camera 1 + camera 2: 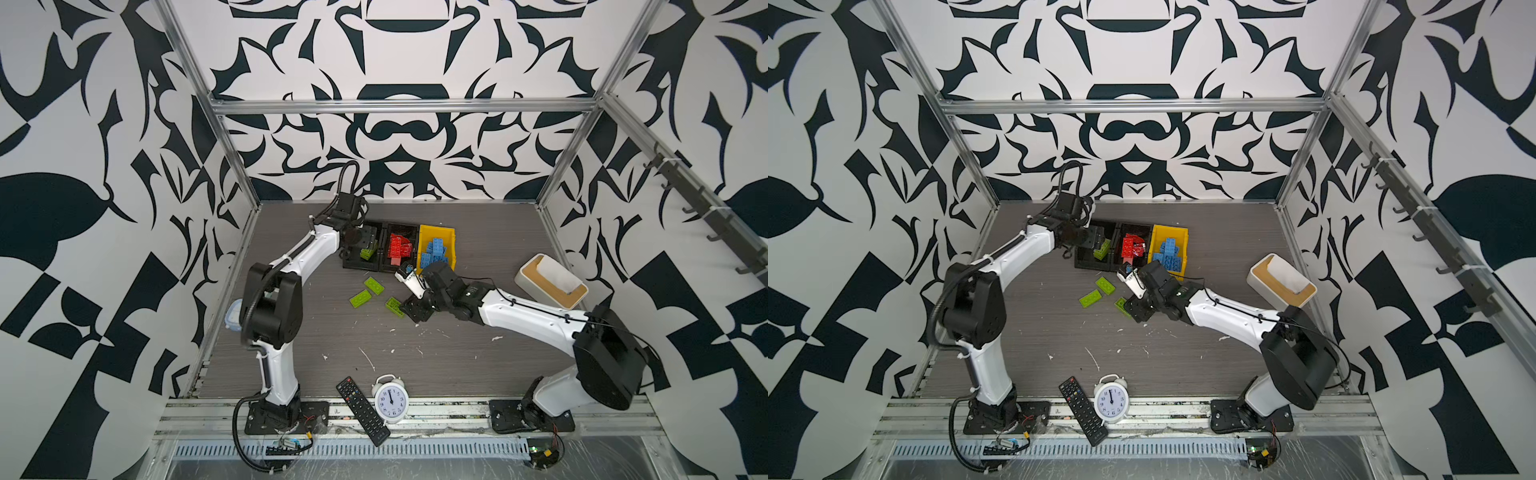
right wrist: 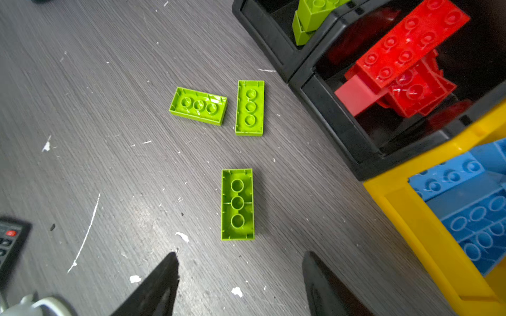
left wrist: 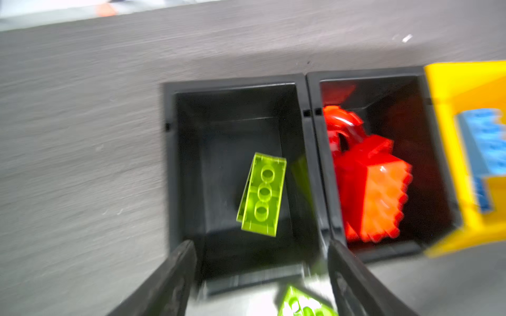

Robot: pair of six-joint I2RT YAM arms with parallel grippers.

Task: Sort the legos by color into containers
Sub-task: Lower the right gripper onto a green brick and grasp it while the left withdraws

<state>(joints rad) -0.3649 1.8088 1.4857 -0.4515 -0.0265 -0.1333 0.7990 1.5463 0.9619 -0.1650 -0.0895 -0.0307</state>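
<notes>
Both claws gape wide and empty near the bins.
The left gripper (image 3: 260, 246) hangs over the left black plastic bin (image 3: 232, 80), where a tilted lime green studded brick (image 3: 262, 194) shows; the blur hides whether it is resting or falling. The right gripper (image 2: 241, 255) hovers above three more lime green bricks (image 2: 237, 203) lying underside-up on the grey table (image 2: 109, 136).

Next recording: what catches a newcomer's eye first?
At the far middle of the grey table, red bricks sit in a black bin and blue bricks in the yellow bin. Before them three lime green bricks lie loose, the right pincer open beside one; the left pincer hangs open over the other black bin.
</notes>
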